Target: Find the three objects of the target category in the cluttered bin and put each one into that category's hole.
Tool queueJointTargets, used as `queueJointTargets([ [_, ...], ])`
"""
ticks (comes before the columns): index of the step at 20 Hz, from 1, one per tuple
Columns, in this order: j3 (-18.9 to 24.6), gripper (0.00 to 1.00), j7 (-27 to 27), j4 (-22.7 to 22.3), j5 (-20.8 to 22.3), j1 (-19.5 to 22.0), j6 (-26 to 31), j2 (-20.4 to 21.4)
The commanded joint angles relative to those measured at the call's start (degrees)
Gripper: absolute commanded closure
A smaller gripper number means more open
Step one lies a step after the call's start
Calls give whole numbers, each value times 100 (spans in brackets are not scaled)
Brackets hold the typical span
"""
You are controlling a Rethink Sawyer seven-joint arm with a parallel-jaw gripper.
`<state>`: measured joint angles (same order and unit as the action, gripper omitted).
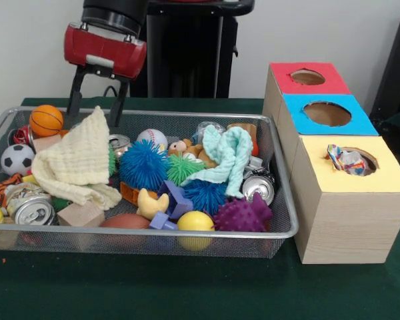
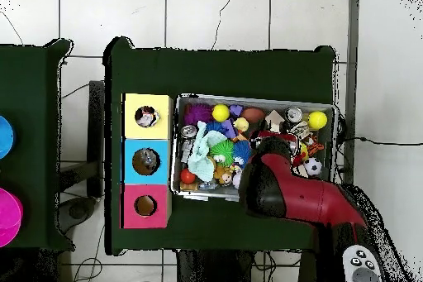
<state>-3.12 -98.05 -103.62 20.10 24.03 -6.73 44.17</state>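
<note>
Lying in the bin [image 1: 187, 233], towards its left end in the front view, draping over toys: cream cloth [image 1: 77, 163]. Likely handling light, limp and grippy, bunching under a pinch; best taking hold at its raised peak. Hanging above that peak with fingers spread wide, apparently gripping nothing: gripper [image 1: 95, 115].

Close front camera and high overhead camera share the bin [image 1: 280, 200] [image 2: 258, 100].

Red, blue, yellow-topped boxes [image 1: 327, 113]; cream cloth [image 1: 77, 160]
</note>
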Motion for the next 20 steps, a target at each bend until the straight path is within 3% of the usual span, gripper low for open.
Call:
queueJointTargets([
  [1,269,0,-1068,-600,-597,-128,1259,95],
  [5,722,0,-1274,-903,-1029,-51,1378,5],
  [10,796,0,-1388,-990,-1449,-247,1299,-146],
  [20,1044,0,-1312,-1040,-1865,-276,995,-353],
])
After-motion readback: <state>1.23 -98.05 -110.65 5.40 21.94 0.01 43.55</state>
